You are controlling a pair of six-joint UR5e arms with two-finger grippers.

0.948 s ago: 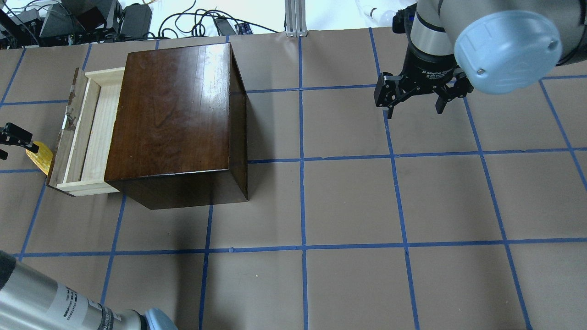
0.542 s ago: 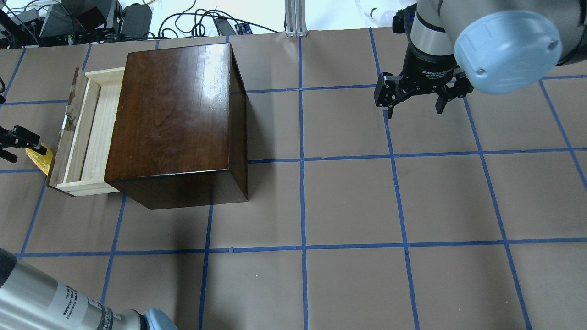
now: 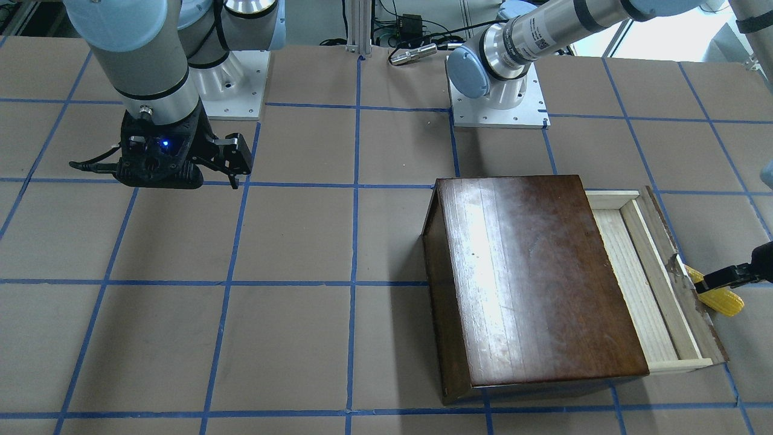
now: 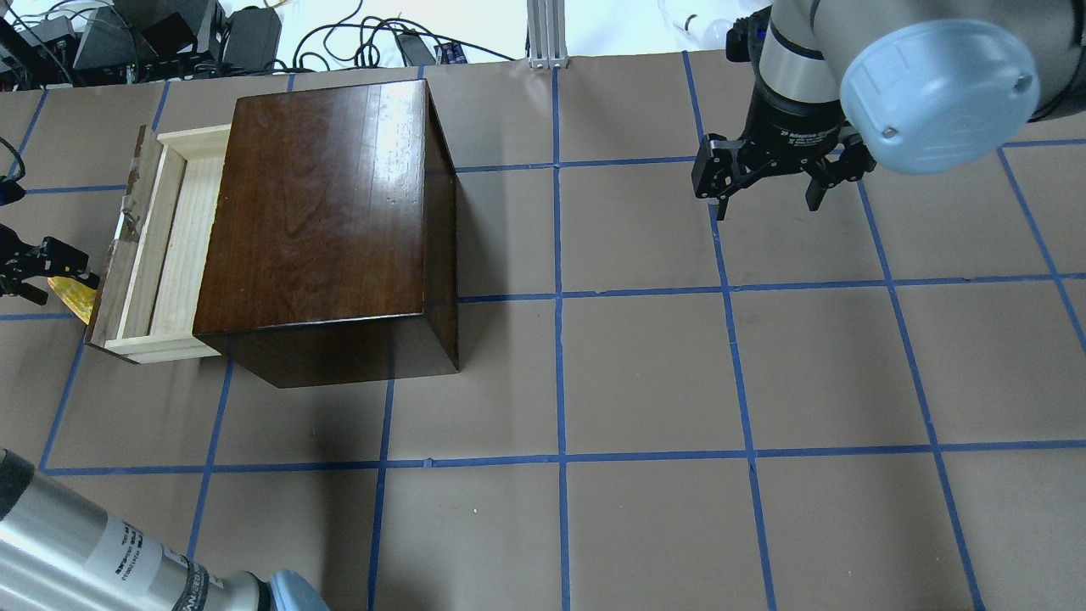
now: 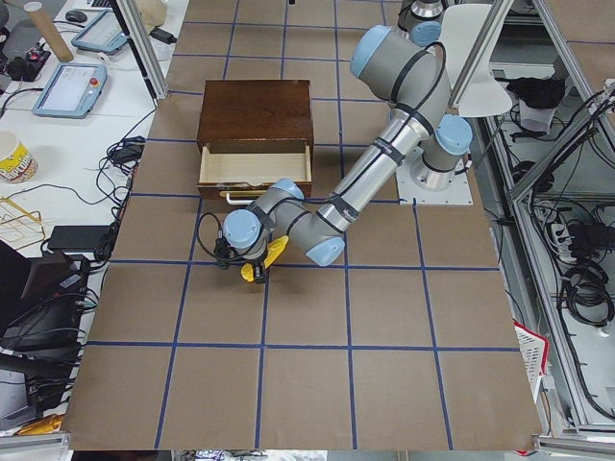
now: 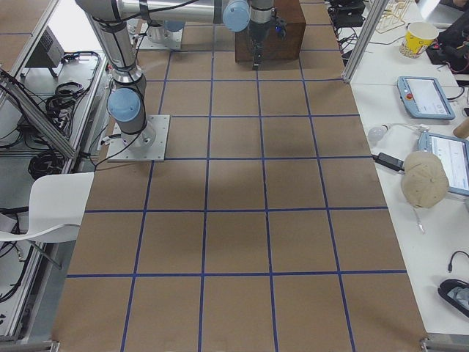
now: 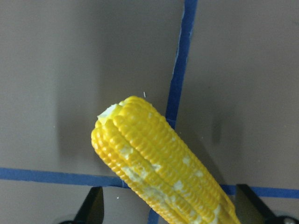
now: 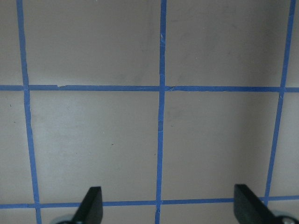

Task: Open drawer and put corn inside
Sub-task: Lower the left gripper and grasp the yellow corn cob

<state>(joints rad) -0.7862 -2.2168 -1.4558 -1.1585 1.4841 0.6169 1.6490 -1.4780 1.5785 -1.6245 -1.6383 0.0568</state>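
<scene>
The dark-brown box [image 4: 322, 204] stands at the table's left, with its drawer [image 4: 157, 246] pulled out; the pale wood tray looks empty. The yellow corn [image 4: 75, 299] lies on the table just outside the drawer's dark front panel, and also shows in the front view [image 3: 723, 300]. My left gripper [image 4: 47, 276] is low over the corn and open. In the left wrist view the corn [image 7: 154, 163] lies between the two spread fingertips [image 7: 91, 207]. My right gripper [image 4: 768, 199] is open and empty, far right at the back.
Cables and equipment [image 4: 127, 34] lie beyond the table's back edge. The left arm's forearm [image 4: 102, 552] crosses the front left corner. The right arm's base plate [image 3: 229, 78] sits at the robot side.
My left gripper has come down lower over the corn. The corn, drawer and right arm have not moved.
</scene>
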